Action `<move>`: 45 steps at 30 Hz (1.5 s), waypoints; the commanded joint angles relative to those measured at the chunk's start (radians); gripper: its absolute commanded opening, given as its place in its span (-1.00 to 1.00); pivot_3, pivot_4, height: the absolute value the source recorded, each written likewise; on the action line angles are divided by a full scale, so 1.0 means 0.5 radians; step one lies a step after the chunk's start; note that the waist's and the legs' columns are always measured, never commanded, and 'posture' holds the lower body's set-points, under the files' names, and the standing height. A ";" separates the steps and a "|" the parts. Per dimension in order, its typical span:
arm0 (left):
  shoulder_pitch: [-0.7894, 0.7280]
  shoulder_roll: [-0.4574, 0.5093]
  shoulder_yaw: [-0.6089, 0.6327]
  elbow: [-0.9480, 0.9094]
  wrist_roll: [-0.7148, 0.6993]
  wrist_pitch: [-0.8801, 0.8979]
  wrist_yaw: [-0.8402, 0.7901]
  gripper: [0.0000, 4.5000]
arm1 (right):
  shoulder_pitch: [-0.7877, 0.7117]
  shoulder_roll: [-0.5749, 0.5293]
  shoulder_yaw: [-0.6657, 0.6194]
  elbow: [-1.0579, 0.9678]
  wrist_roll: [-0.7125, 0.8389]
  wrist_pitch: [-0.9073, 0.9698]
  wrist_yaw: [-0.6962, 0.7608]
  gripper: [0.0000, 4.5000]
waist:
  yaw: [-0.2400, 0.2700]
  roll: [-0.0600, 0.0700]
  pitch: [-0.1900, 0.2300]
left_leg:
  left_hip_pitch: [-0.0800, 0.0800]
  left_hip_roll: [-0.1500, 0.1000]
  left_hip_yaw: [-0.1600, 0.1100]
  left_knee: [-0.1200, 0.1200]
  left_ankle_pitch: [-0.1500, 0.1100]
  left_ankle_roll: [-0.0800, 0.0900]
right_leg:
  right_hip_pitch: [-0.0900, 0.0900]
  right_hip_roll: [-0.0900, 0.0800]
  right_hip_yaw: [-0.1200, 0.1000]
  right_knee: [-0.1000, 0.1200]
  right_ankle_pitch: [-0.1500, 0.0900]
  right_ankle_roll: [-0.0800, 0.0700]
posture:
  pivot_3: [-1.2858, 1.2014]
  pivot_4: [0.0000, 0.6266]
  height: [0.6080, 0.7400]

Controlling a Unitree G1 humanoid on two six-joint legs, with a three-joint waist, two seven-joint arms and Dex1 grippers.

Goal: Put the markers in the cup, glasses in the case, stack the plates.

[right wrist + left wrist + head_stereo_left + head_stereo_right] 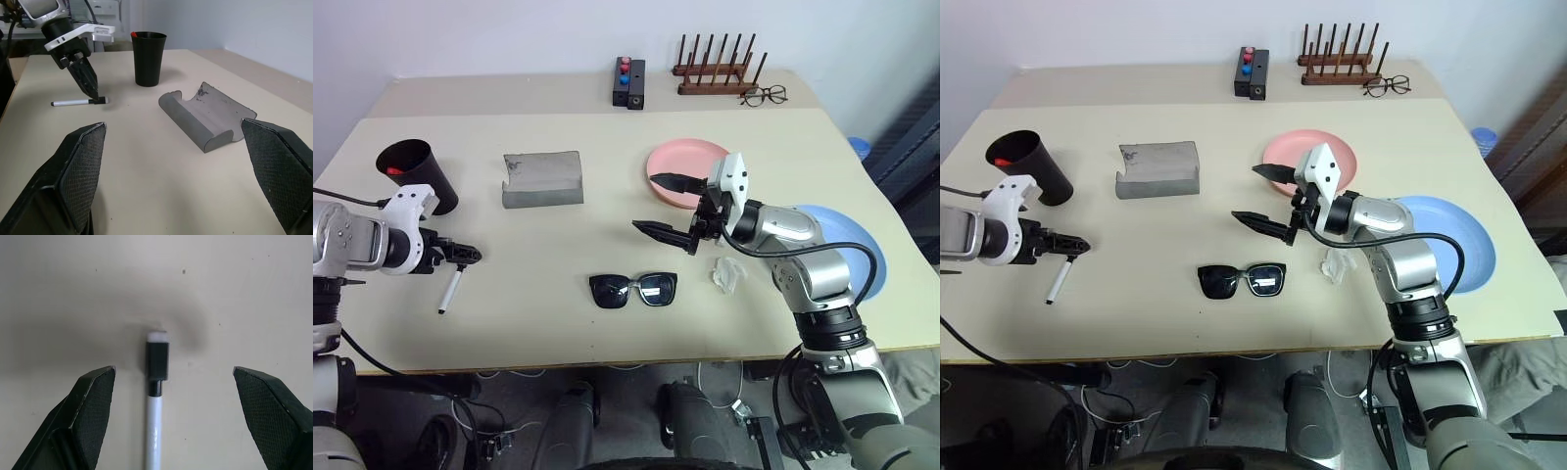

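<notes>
Bench space lies bare around the white-bodied marker with black cap, lower left, near the front edge. Left pincer hangs open over it; right pincer gapes mid-frame. Black tapered cup stands upper left.

— Any room around the white marker?
— You've bare table on every side; the cup stands well behind it.
— And mid-table?
— The right gripper hangs there, spread wide, behind the sunglasses.
</notes>
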 commanded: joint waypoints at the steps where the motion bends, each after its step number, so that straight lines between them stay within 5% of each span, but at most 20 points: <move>1: -0.064 0.001 -0.103 0.121 0.060 -0.077 -0.080 0.77 | -0.030 0.011 -0.021 -0.039 0.009 -0.038 -0.010 1.00 | 0.000 0.000 0.000 | 0.000 0.000 0.000 0.000 0.000 0.000 | 0.000 0.000 0.000 0.000 0.000 0.000 | 0.03 -0.52 1.00; 8: -0.165 -0.038 -0.304 0.344 0.169 -0.198 -0.210 0.77 | -0.008 -0.001 -0.031 -0.056 0.009 -0.041 -0.022 1.00 | 0.002 0.001 0.000 | 0.001 0.000 0.000 0.000 0.000 0.000 | 0.000 0.000 0.000 0.001 0.000 0.000 | 0.03 -0.52 1.00; 17: -0.275 -0.058 -0.420 0.437 0.263 -0.252 -0.366 -0.99 | 0.004 -0.007 -0.036 -0.057 0.002 -0.052 -0.046 1.00 | 0.016 0.001 0.000 | 0.000 -0.001 0.000 0.000 0.000 0.000 | 0.001 0.000 0.000 0.000 0.000 0.000 | 0.03 -0.52 1.00; 25: -0.280 -0.018 -0.275 0.265 0.242 -0.313 -0.395 -0.99 | -0.016 0.000 -0.032 -0.017 -0.019 -0.080 -0.040 1.00 | 0.007 0.000 0.000 | 0.000 0.000 0.000 0.000 0.000 0.001 | 0.000 0.000 0.000 0.000 0.000 0.001 | 0.03 -0.52 1.00; 28: -0.310 -0.090 -0.047 0.105 0.198 -0.448 -0.326 -0.99 | -0.028 0.002 -0.029 0.002 -0.020 -0.090 -0.035 1.00 | 0.008 -0.001 0.001 | -0.002 0.000 -0.001 0.000 0.000 0.001 | 0.000 0.000 0.000 0.000 0.000 0.000 | 0.03 -0.52 1.00; 33: -0.273 -0.130 0.079 -0.112 0.305 -0.952 -0.265 -0.99 | -0.053 0.008 -0.024 0.037 -0.029 -0.112 -0.021 1.00 | 0.005 -0.001 0.001 | -0.001 0.000 0.000 0.000 0.000 0.000 | 0.000 0.000 0.000 0.000 0.000 0.000 | 0.03 -0.52 1.00; 38: -0.431 -0.350 0.482 0.043 0.285 -1.439 0.030 -0.99 | -0.078 0.010 -0.048 0.037 -0.002 -0.104 -0.007 1.00 | 0.004 -0.001 0.001 | -0.001 0.000 -0.001 0.001 0.000 0.001 | 0.000 0.000 -0.001 0.000 0.001 0.000 | 0.03 -0.52 1.00; 45: -0.502 -0.345 0.554 0.217 0.445 -2.089 0.098 -0.99 | -0.108 0.042 -0.127 -0.004 0.119 -0.026 -0.038 1.00 | -0.002 -0.001 0.001 | -0.001 0.000 0.001 0.001 0.001 0.001 | 0.000 0.000 0.000 0.000 0.001 0.001 | 0.03 -0.52 1.00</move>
